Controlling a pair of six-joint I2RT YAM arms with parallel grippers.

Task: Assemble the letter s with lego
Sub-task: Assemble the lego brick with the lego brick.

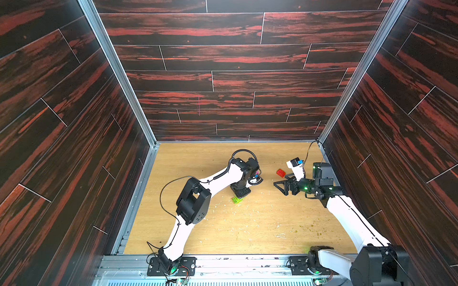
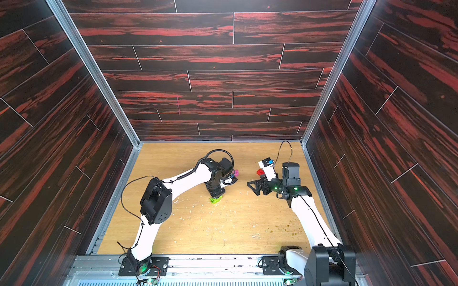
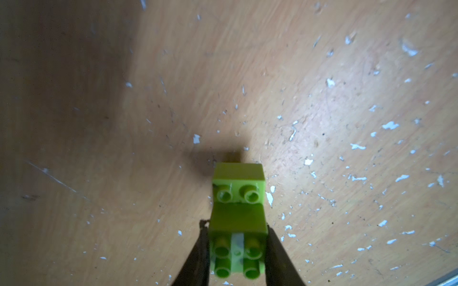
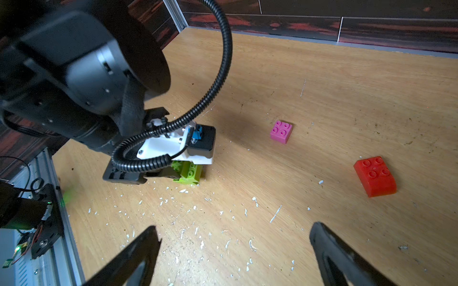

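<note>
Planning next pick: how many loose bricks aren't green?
2: pink brick past the green bricks in the left tool, red brick near the right tool; arms may hide others.

Both arms have white links and black joint housings. The left arm (image 1: pixel 177 237) carries a black coiled cable (image 1: pixel 219 175). Black base plates (image 1: pixel 187 262) with silver screws sit on the aluminium rail (image 1: pixel 235 260). Far from the rail, the right arm (image 1: pixel 347 213) shows green lights, and the right gripper (image 1: pixel 280 189) has black triangular fingers.
</note>
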